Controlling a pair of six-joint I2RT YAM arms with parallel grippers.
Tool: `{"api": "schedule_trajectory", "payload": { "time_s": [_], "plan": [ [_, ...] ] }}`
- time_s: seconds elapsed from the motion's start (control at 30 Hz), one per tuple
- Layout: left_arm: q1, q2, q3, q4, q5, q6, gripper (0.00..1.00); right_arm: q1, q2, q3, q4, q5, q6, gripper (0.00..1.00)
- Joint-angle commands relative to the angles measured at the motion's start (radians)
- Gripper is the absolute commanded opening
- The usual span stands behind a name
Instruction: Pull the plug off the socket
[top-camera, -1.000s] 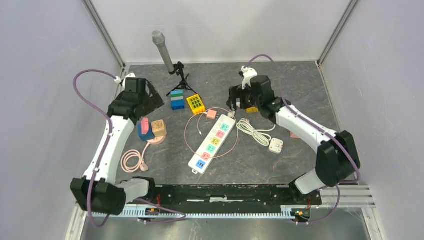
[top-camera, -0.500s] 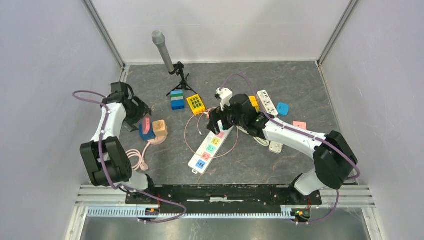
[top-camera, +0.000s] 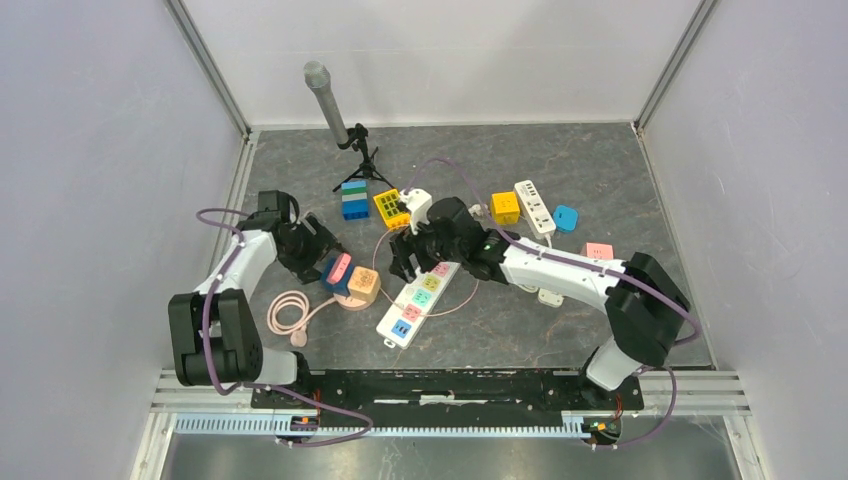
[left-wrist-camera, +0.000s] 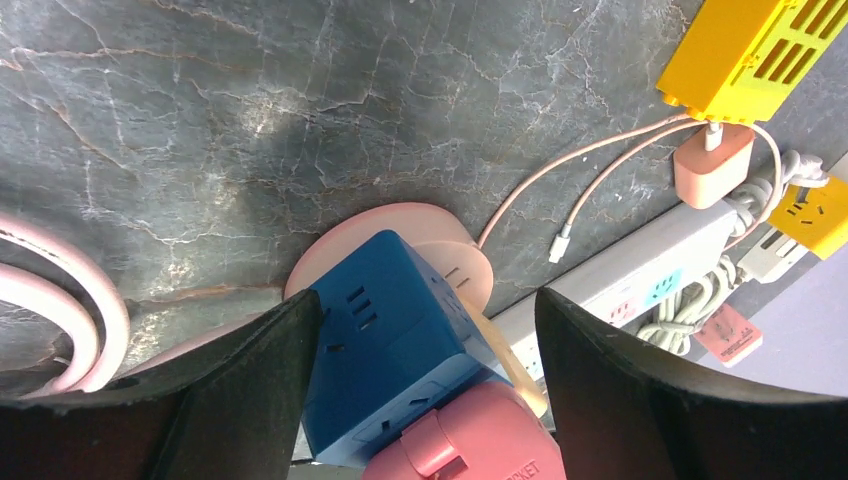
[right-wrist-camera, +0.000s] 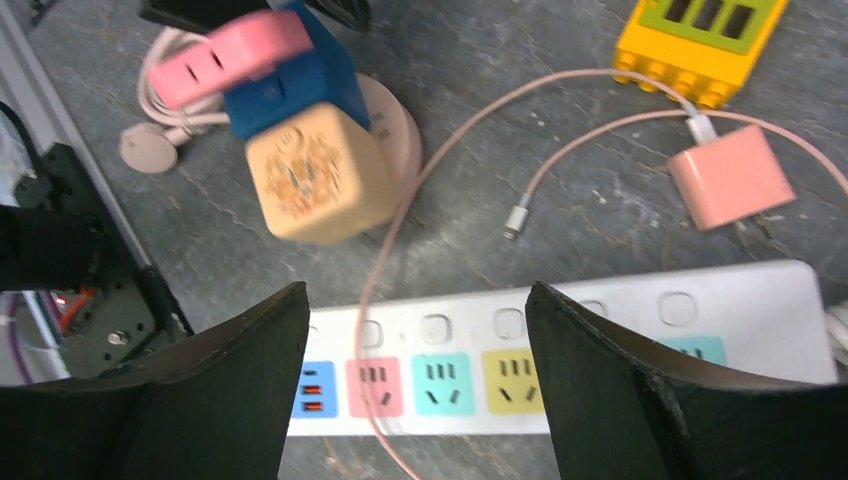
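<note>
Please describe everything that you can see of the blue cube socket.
The blue cube looks like matte plastic, with slot outlets on its faces. It stands on a round pink base. A pink adapter sits on one face, a beige cube on another. The open left gripper straddles it; contact is unclear.

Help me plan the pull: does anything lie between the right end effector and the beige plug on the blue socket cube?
Only flat things: the white power strip lies under the right end effector, and the pink cable crosses the table between it and the beige plug. Nothing taller visibly intervenes.
</note>
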Motion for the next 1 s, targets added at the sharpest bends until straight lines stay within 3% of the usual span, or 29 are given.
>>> {"api": "schedule_trajectory", "payload": {
  "time_s": [0.0,0.2,0.4,0.6,0.97],
  "plan": [
    [0.008,-0.020,0.053,-0.031,-0.008,-0.007,0.86,0.031,0.042,0.152,-0.014,0.040,0.103,0.83],
    [0.016,-0.004,0.211,-0.151,-0.208,0.086,0.89,0.031,0.143,0.348,-0.149,0.112,0.426,0.80],
    [0.018,-0.036,0.112,-0.125,-0.239,0.072,0.85,0.104,0.200,0.398,-0.185,0.110,0.751,0.72],
    [0.018,-0.075,0.014,-0.064,-0.194,0.073,0.69,0.156,0.251,0.464,-0.252,0.142,0.919,0.62],
    [0.018,-0.177,-0.038,-0.077,-0.176,0.133,0.64,0.154,0.373,0.482,-0.197,0.063,1.055,0.51]
  ]
}}
